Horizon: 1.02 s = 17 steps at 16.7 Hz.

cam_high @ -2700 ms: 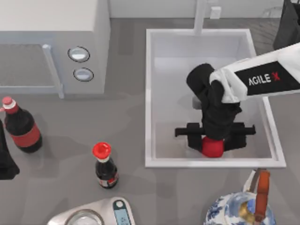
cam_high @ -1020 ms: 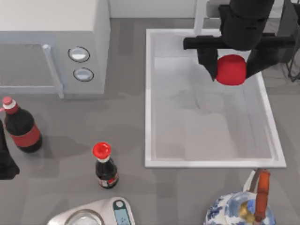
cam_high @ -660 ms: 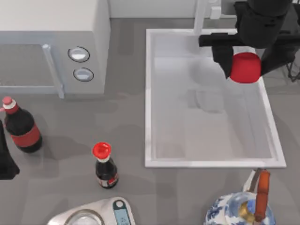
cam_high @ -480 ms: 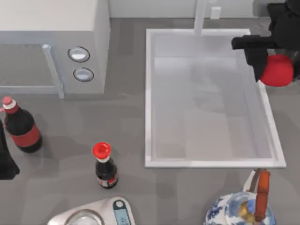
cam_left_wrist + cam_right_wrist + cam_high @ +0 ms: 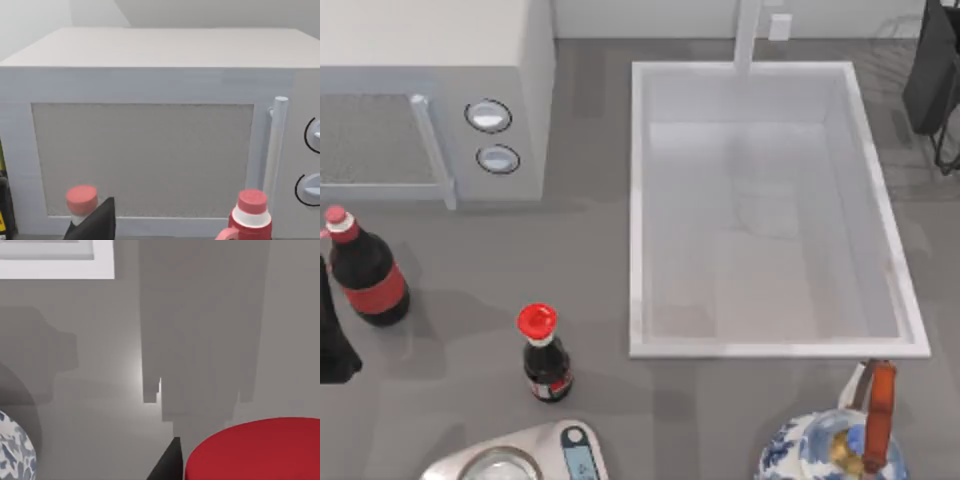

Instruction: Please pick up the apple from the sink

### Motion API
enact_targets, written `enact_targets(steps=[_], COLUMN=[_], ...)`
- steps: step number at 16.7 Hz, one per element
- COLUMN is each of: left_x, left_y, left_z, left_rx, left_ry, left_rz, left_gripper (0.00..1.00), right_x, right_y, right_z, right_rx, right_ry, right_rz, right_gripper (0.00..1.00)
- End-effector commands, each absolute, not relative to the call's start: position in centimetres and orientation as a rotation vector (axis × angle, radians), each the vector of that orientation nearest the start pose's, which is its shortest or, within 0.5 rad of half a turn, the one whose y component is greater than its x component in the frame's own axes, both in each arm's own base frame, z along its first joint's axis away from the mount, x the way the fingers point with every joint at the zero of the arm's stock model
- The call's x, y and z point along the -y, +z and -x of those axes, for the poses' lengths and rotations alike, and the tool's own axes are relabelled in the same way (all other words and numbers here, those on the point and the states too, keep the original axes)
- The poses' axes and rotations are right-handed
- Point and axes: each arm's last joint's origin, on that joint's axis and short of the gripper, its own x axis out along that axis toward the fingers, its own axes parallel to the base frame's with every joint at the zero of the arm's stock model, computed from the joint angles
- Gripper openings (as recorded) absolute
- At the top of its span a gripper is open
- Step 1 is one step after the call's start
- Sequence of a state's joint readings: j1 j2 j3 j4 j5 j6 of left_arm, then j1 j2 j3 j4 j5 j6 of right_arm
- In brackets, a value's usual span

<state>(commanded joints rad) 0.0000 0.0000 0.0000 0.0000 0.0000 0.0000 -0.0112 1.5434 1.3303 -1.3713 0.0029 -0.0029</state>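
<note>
The right gripper shows in its own wrist view as a dark fingertip pressed against the side of the small bright-red rounded apple. With the fruit sitting that close under the wrist camera, over the grey counter rather than over the basin, it reads as gripped, though one finger alone is in sight, so the hold is a judgement. Beyond the apple, the same view takes in a corner of the thick white rim and the blue-and-white patterned kettle.

From above, the large white rectangular deep sink has bare walls and floor, and its white faucet post stands at the far rim. The task therefore looks essentially done (the apple is out of the basin and off the counter); what remains, if anything, is to keep it steady.

The left arm sits parked at the table's left edge, by the dark red-capped bottle and facing the white microwave; whether its fingers are apart cannot be told.
</note>
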Motion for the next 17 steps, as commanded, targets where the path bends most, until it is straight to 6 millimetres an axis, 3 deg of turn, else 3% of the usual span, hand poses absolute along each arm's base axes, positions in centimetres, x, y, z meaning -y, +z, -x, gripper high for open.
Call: enact_targets(steps=[3,9,12,17], left_x=[0.1,0.1,0.1,0.1], left_y=[16.0,16.0,16.0,16.0], left_z=[-10.6,-10.6,-10.6,-10.6], left_rx=[0.0,0.0,0.0,0.0], left_ry=[0.0,0.0,0.0,0.0], left_rz=[0.0,0.0,0.0,0.0], left_gripper=[1.0,1.0,1.0,1.0], right_x=[1.5,1.5,1.5,1.6], right_y=[27.0,26.5,24.0,18.1], right_z=[-25.3,-25.4,-25.7,-25.8], right_rx=[-1.571,-1.578,-1.578,-1.557], right_ry=[-0.008,-0.007,-0.007,-0.008], right_rz=[-0.008,-0.007,-0.007,-0.007], right_gripper=[0.0,0.0,0.0,0.0])
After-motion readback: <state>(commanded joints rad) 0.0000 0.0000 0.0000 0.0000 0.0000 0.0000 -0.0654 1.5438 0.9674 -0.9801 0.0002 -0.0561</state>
